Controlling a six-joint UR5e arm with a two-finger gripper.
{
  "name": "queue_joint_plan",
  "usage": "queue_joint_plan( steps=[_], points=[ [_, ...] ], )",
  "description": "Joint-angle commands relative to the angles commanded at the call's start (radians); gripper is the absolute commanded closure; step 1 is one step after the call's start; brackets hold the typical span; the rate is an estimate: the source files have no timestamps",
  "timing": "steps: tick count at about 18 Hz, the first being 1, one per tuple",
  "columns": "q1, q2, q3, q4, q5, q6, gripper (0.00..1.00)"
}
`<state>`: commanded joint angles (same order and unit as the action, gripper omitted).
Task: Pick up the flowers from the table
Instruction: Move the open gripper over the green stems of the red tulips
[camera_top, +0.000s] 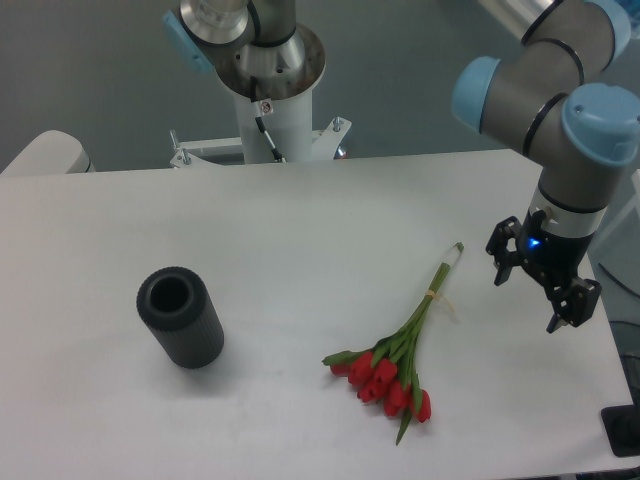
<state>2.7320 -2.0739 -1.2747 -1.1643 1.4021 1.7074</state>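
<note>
1. Your gripper (528, 295) hangs over the right side of the table (300, 220), near its right edge. Its two dark fingers (503, 262) are spread apart with nothing between them.
2. A small blue light glows on the gripper body, just under the arm's grey wrist.
3. The flowers (400, 350) lie flat on the table, to the camera's left of the gripper and a little nearer the front edge. Nothing touches them.
4. You see the red tulip heads (385, 378) bunched at the lower end, toward the front of the table. The green stems (440, 280) run up and to the right, so the stem tips are the part closest to the gripper.
5. A pale band (436, 295) ties the stems together about midway along them.
6. The gripper and the stem tips are near each other but apart, with bare tabletop showing between them.
7. A dark ribbed cylinder (180, 318) lies on the left side of the table, well apart from the flowers. Its open end faces up and toward the camera.
8. The arm's white base (272, 100) stands at the far edge of the table.
</note>
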Motion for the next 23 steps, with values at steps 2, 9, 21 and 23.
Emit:
queue_joint_plan(
  steps=[2, 9, 21, 23],
  points=[
    [-0.002, 0.008, -0.014, 0.003, 0.000, -0.006, 0.00],
    [-0.029, 0.058, -0.104, 0.005, 0.002, -0.129, 0.00],
    [-0.117, 0.035, -0.232, 0.089, 0.117, -0.578, 0.00],
    [-0.115, 0.034, -0.248, 0.091, 0.110, -0.618, 0.00]
  ],
)
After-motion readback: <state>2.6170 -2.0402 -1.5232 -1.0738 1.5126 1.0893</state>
